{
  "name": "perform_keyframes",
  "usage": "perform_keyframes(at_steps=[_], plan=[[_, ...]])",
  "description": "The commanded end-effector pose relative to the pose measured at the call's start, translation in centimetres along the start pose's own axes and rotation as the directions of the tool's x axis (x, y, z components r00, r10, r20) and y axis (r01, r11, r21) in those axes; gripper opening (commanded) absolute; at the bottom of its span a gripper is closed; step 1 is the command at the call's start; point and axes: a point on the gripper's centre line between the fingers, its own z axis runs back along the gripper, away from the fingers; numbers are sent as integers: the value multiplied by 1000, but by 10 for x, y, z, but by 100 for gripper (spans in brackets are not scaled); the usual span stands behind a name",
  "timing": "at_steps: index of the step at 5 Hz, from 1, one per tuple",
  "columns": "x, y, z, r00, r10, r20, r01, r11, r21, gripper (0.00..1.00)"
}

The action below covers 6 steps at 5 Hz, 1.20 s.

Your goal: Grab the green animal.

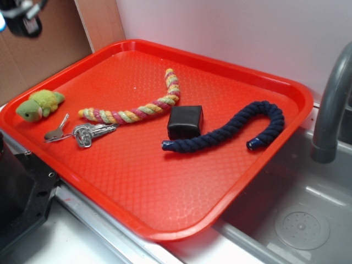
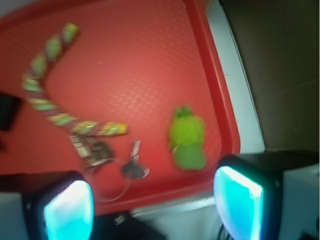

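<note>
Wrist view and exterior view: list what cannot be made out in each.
- Small fuzzy green plush animal: the wrist view's blur hides its face.
- Bunch of metal keys: blurred in the wrist view; count unclear.
- Black gripper: cut off by the exterior view's top-left corner; its opening shows only in the wrist view.
- Grey faucet: cut off by the right edge of the exterior view.

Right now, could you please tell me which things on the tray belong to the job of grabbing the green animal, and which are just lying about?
For the job:
- green animal, near the tray's corner
- claw, open, above the tray

Just lying about:
- keys
- pink, yellow and green rope
- black box
- dark blue rope
- red tray underneath them all
</note>
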Motion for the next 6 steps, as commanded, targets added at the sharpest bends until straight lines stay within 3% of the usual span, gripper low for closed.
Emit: perform_keyframes(at_steps=[1, 2, 3, 6], plan=[[-7, 40, -68, 994, -53, -100, 59, 996, 65, 100], [-1, 42, -90, 988, -57, -145, 68, 995, 72, 100], [0, 39, -98, 978, -149, -145, 150, 989, -2, 100], [0, 39, -98, 978, -149, -145, 150, 989, -2, 100]])
